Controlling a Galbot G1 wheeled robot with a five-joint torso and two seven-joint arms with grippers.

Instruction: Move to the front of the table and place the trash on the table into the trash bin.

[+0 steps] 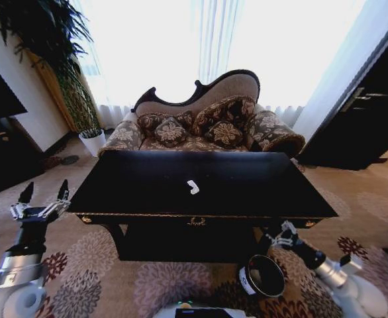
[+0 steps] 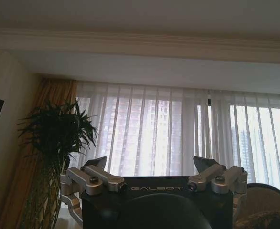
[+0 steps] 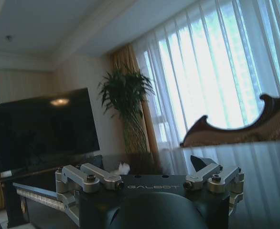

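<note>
Here, trash: one crumpled white paper scrap (image 1: 193, 187), near the middle of the counter.
Counter (image 1: 141, 189): one, glossy black, gold emblem on front apron.
Trash bin (image 1: 263, 275): one, on the patterned carpet (image 1: 108, 278) below the counter's front right corner.
Left gripper (image 1: 44, 193): raised left of counter, jaws apart.
Right gripper (image 1: 280, 236): near counter-top height, by the counter's front edge toward the right, jaws apart.
Room: one sofa (image 1: 204, 126), sheer curtains (image 2: 178, 133), one potted plant (image 1: 68, 73).
</note>
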